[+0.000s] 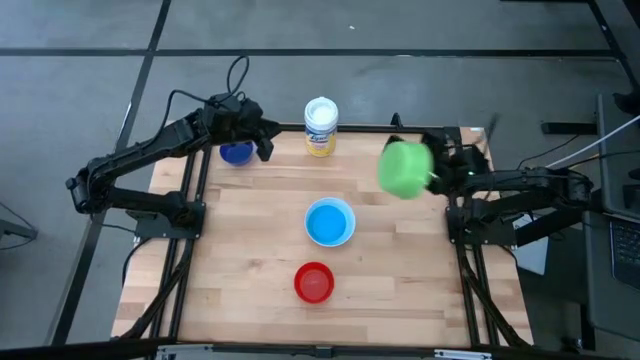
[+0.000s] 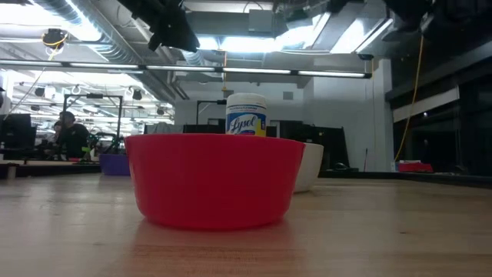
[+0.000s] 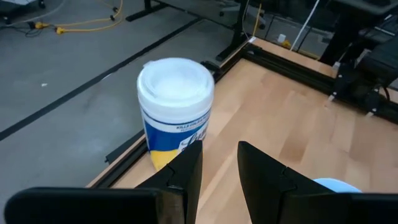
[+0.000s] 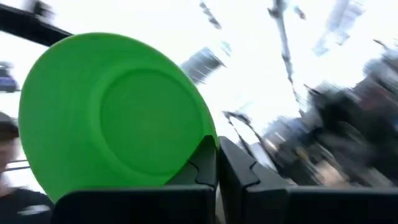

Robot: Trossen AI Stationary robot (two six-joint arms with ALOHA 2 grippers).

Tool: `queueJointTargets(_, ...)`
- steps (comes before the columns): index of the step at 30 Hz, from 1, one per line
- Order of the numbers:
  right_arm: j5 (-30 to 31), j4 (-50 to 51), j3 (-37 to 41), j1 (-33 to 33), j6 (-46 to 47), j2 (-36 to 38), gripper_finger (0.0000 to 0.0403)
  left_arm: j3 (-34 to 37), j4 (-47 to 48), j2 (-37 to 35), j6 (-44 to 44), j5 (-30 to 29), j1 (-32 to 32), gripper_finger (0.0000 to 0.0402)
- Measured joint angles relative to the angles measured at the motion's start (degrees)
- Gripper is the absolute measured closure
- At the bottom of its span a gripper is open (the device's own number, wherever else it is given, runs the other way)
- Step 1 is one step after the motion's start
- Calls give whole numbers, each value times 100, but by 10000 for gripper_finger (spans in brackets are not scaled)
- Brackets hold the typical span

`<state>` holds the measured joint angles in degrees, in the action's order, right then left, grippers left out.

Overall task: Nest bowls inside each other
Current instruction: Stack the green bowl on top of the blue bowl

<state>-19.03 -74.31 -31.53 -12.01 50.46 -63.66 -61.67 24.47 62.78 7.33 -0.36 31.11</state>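
Observation:
My right gripper (image 1: 434, 178) is shut on the green bowl (image 1: 405, 168) and holds it high over the table's far right part. The teal-blue bowl (image 1: 328, 221) sits inside the white bowl (image 1: 349, 234) at the table's middle. The red bowl (image 1: 314, 282) rests on its base nearer the front edge. The dark blue bowl (image 1: 236, 153) stands at the far left, under my left arm. My left gripper (image 3: 219, 148) hangs open above the far left part and faces the canister, with nothing between its fingers. My right gripper pinches the green bowl's rim (image 4: 200, 148) between its two fingers. The bowl is lifted clear of the table and tipped on edge, and its inside (image 4: 146, 115) faces my wrist.
A tall canister (image 1: 320, 126) with a white lid and a yellow label stands at the far edge between the arms. Black frame rails (image 1: 190, 215) run along the table's left and right sides. Bare wood lies to the front left and front right of the red bowl.

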Motion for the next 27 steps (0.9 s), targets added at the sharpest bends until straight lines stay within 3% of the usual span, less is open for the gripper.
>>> queueJointTargets(6, -430, -1173, 0, 24, -53, 2, 401, 0, -59, 0, -37, 0, 0, 304)
queueJointTargets(16, -128, -858, -115, -52, -444, 0, 401, 0, -55, 0, -63, 33, 22, 304)
queueJointTargets(19, -119, 60, -401, -121, -539, 2, 401, 0, -55, 0, -86, 33, 22, 304)
queueJointTargets(25, 607, 4185, -1487, -272, -1007, -165, 401, 0, -54, 0, -204, 40, 52, 304)
queueJointTargets(27, 595, 4965, -1844, -323, -1094, -421, 401, 0, -53, 0, -210, 39, 76, 304)
